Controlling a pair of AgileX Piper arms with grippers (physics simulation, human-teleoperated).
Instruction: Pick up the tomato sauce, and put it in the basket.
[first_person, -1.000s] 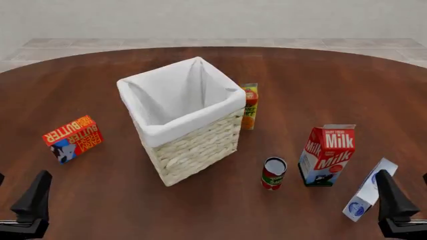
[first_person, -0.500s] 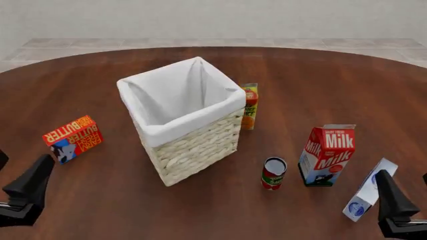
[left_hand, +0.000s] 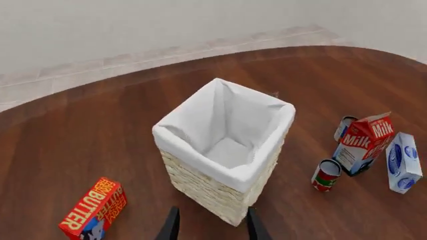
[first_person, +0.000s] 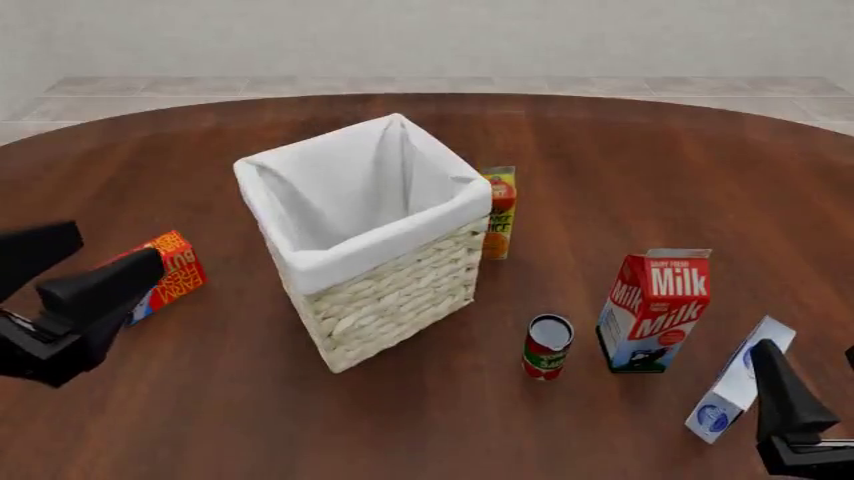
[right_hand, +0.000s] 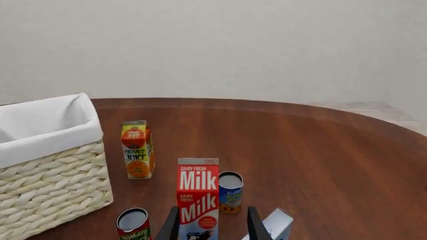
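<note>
The tomato sauce (first_person: 547, 346) is a short red-labelled can with a silver top. It stands upright on the table between the basket (first_person: 387, 290) and the milk carton (first_person: 657, 310). Both wrist views also catch the tomato sauce (left_hand: 326, 175) (right_hand: 133, 224). The wicker basket (left_hand: 220, 192) (right_hand: 47, 170) has a white lining and nothing shows inside it. My left gripper (first_person: 118, 245) hovers open at the table's left, in front of the butter box, far from the can. My right gripper (first_person: 806, 350) is open and low at the front right, near the milk side. Neither holds anything.
An orange juice carton (first_person: 498, 213) stands behind the basket's right corner. A butter box (first_person: 174, 272) lies at the left, partly covered by my left gripper. A white and blue carton (first_person: 741, 380) lies right of the milk. A blue can (right_hand: 231, 192) stands behind the milk.
My left arm has risen and swung forward and to the right, now overlapping the butter box. The right arm and all the objects stay put.
</note>
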